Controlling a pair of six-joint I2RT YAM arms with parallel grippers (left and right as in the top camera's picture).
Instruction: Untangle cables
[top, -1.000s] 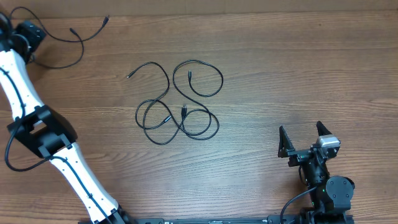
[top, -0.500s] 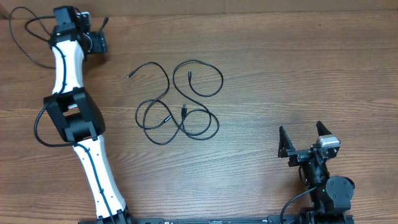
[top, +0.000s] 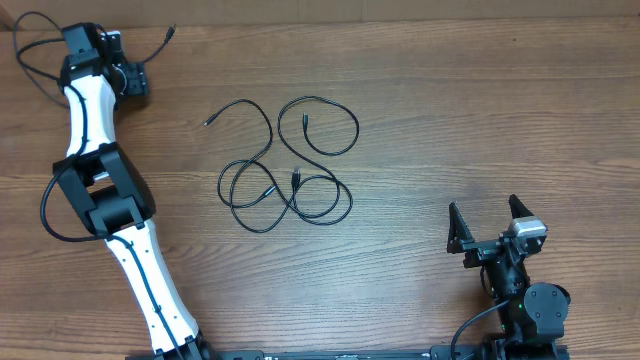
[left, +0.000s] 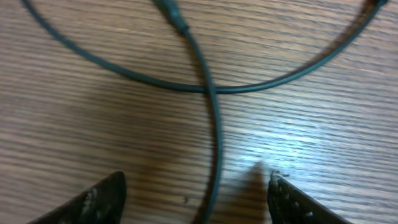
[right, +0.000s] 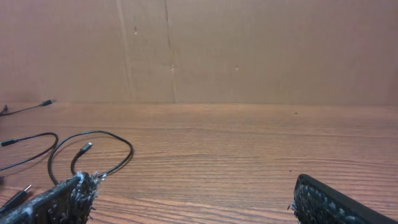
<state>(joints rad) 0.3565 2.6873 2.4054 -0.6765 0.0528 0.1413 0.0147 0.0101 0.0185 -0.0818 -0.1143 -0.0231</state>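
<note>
A tangle of thin black cables (top: 290, 165) lies in loose loops at mid-table, with plug ends poking out. Another thin cable (top: 160, 42) lies at the far left, mostly hidden under my left arm. My left gripper (top: 133, 78) is open low over it. In the left wrist view this cable (left: 214, 143) runs between the open fingertips (left: 198, 194) and crosses a second curved strand (left: 292, 73). My right gripper (top: 490, 222) is open and empty at the near right. In its wrist view (right: 193, 205) the cable loops (right: 93, 146) lie far off to the left.
The left arm's white links (top: 85, 120) stretch along the table's left side, with its own thicker black wire (top: 30, 45) looping at the far-left corner. A brown cardboard wall (right: 249, 50) stands behind the table.
My left gripper swung right from the far-left corner, then shifted slightly back left and down over the separate cable. The middle tangle and the right arm have not moved.
</note>
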